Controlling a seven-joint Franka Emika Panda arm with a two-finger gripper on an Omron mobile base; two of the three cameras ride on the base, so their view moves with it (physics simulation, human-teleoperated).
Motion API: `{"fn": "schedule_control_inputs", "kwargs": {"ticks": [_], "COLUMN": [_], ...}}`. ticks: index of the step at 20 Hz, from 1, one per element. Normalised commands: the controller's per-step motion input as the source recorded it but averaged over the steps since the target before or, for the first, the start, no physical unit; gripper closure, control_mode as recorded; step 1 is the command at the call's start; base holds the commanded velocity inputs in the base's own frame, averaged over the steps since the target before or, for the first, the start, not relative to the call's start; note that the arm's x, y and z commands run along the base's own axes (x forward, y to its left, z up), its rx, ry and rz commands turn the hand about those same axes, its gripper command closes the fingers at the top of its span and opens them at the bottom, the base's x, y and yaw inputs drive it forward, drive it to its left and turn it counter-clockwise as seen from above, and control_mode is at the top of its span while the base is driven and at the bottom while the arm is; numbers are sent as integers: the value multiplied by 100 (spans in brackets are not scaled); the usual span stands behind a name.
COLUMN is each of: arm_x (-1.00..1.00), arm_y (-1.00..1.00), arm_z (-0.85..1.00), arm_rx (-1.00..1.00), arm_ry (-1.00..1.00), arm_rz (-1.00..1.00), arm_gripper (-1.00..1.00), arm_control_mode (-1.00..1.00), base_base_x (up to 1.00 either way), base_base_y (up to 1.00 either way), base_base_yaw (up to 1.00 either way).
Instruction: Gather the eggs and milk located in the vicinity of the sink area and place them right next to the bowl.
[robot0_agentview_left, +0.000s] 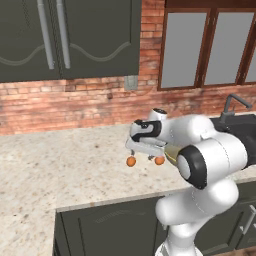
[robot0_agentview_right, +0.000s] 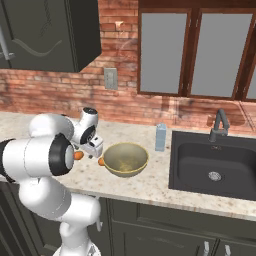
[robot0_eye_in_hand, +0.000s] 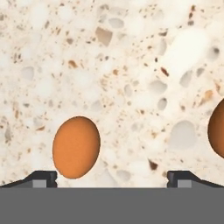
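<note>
- No writing or brand can be read on anything here; the milk (robot0_agentview_right: 160, 137) carton's faces look plain.
- The gripper (robot0_eye_in_hand: 112, 177) hangs over the counter (robot0_agentview_left: 60, 165) with its jaws spread wide, and nothing is between them.
- In the hand view the two dark fingertips (robot0_eye_in_hand: 41, 178) stand far apart; one egg (robot0_eye_in_hand: 76, 147) lies just inside the one at the left of that view, and the second egg (robot0_eye_in_hand: 217, 128) is cut by the right edge of the view.
- In the left base view both eggs lie on the speckled stone just under the hand, one (robot0_agentview_left: 131, 161) on each side of it (robot0_agentview_left: 159, 160).
- The bowl (robot0_agentview_right: 125, 159) sits near the counter's front edge, between the eggs and the sink (robot0_agentview_right: 215, 162); I see nothing in it.
- One egg (robot0_agentview_right: 101, 161) lies just beside the bowl's rim; whether it touches, I cannot tell. The other (robot0_agentview_right: 78, 155) is partly hidden by the arm.
- The milk stands upright just beside the sink's edge, behind the bowl and apart from it.
- The sink basin holds only its drain; the faucet (robot0_agentview_right: 219, 124) rises at its back edge.
</note>
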Motion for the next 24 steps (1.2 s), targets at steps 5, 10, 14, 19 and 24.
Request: {"fn": "schedule_control_inputs", "kwargs": {"ticks": [5, 10, 14, 19, 24], "arm_x": [40, 17, -1, -36, -39], "arm_y": [50, 46, 7, 0, -6], "arm_z": [0, 0, 0, 0, 9], "arm_rx": [-5, -10, -11, -14, -6], "arm_ry": [0, 0, 0, 1, 4], "arm_rz": [1, 0, -1, -9, -10], "arm_gripper": [-100, -100, -100, -100, -100], "arm_control_mode": [-100, -100, -100, -100, -100], "base_base_x": [0, 0, 0, 0, 0], "base_base_y": [0, 0, 0, 0, 0], "base_base_yaw": [0, 0, 0, 0, 0]}}
